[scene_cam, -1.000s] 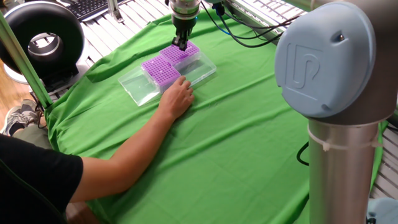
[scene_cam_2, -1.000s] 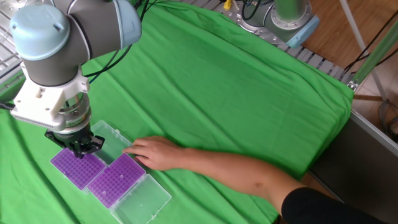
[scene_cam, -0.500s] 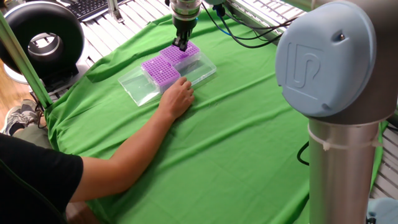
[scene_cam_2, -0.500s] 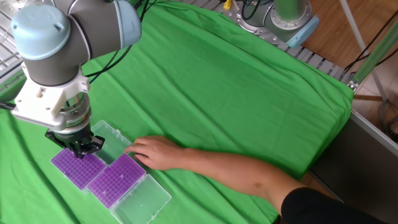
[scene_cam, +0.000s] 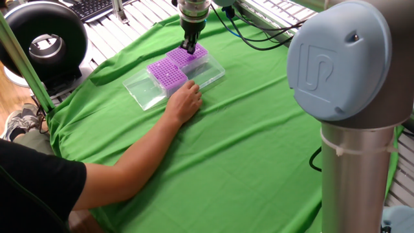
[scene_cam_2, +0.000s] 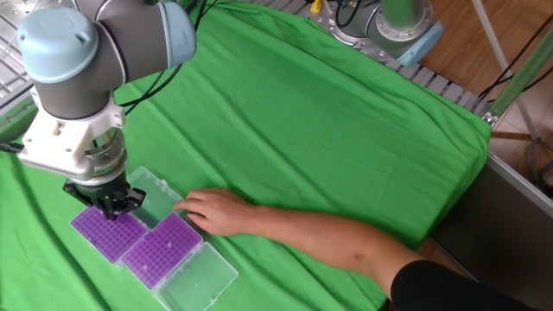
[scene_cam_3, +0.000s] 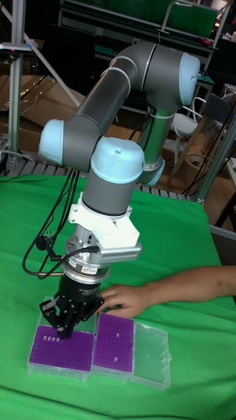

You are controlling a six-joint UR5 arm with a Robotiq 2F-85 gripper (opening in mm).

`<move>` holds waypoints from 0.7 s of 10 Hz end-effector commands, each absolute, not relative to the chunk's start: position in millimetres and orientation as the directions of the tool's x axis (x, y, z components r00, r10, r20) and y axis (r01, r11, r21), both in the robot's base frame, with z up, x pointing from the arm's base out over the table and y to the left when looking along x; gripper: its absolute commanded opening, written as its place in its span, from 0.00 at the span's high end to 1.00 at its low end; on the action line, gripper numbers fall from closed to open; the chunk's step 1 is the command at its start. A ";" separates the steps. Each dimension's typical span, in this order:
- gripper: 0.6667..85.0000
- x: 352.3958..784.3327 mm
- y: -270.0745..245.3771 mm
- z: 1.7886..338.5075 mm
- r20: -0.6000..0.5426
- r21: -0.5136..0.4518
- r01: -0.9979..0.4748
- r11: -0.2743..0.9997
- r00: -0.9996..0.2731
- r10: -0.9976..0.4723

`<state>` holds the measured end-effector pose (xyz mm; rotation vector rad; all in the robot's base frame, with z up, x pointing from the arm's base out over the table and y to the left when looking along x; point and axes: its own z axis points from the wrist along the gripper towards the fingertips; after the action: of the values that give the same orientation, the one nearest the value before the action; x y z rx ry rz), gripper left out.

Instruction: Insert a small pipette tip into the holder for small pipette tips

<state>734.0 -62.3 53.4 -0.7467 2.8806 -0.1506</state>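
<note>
Two alike oblong purple racks sit side by side in clear boxes with their lids open. My gripper (scene_cam: pixel 189 46) (scene_cam_2: pixel 110 210) (scene_cam_3: pixel 62 330) points straight down just above the holder for small pipette tips (scene_cam: pixel 193 55) (scene_cam_2: pixel 107 235) (scene_cam_3: pixel 61 352). Its fingers are drawn together. The small pipette tip is too small to make out between them. The second rack (scene_cam: pixel 167 72) (scene_cam_2: pixel 162 250) (scene_cam_3: pixel 113 350) lies right beside the first one.
A person's hand (scene_cam: pixel 185 101) (scene_cam_2: pixel 214 212) (scene_cam_3: pixel 126 299) rests on the green cloth (scene_cam: pixel 259 142), touching the boxes' edge. The forearm stretches across the cloth. Open clear lids (scene_cam: pixel 145 91) (scene_cam_2: pixel 200 276) lie flat beside the racks. The robot's base column (scene_cam: pixel 352 168) stands close in one fixed view.
</note>
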 end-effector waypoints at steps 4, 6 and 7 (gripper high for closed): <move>0.74 729.5 -51.5 55.7 -0.121 -0.102 -0.458 0.883 -0.875 -0.468; 0.74 726.1 -26.7 61.1 -0.097 -0.063 -0.392 0.918 -0.913 -0.396; 0.74 724.1 -11.9 64.2 -0.082 -0.051 -0.358 0.932 -0.929 -0.361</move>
<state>728.5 -39.1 57.7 -0.6728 2.9424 -0.1091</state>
